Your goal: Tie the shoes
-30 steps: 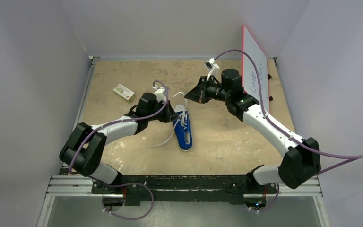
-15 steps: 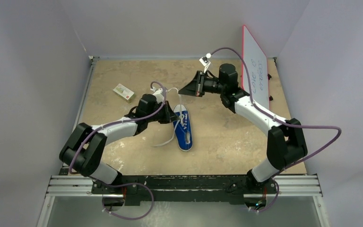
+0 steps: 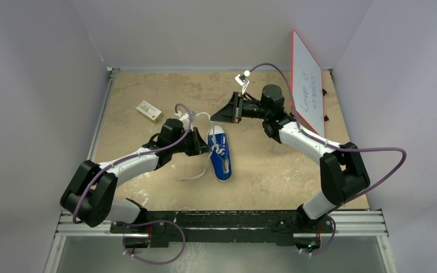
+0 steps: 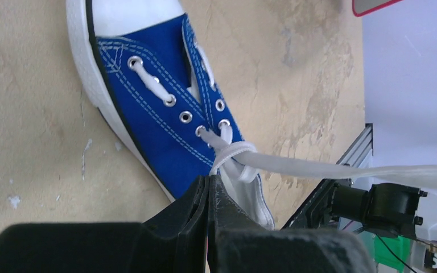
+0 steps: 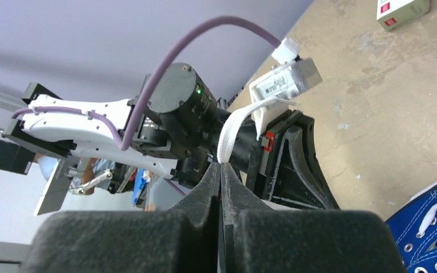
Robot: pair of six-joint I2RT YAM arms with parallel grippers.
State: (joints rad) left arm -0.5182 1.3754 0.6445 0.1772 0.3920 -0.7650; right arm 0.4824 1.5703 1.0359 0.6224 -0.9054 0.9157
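The blue sneaker (image 3: 222, 160) with a white sole lies mid-table; the left wrist view shows it close up (image 4: 153, 131). Its white laces cross in a single knot (image 4: 234, 154) above the top eyelets. My left gripper (image 3: 204, 147) (image 4: 209, 180) is low beside the shoe's left side, shut on one lace right at the knot. The other lace (image 4: 330, 168) stretches taut away to my right gripper (image 3: 214, 118) (image 5: 221, 165), which hangs above the shoe's far end, shut on that lace (image 5: 232, 126). A loose lace tail (image 3: 195, 172) trails on the table left of the shoe.
A small white-and-red box (image 3: 149, 111) (image 5: 403, 10) lies at the back left. A red-edged whiteboard (image 3: 309, 85) leans at the back right. Purple cables loop over both arms. Grey walls close the table on three sides.
My right gripper has turned and shifted slightly left with its lace, ending over the shoe's far end. My left arm has drawn back a little, still holding its lace.
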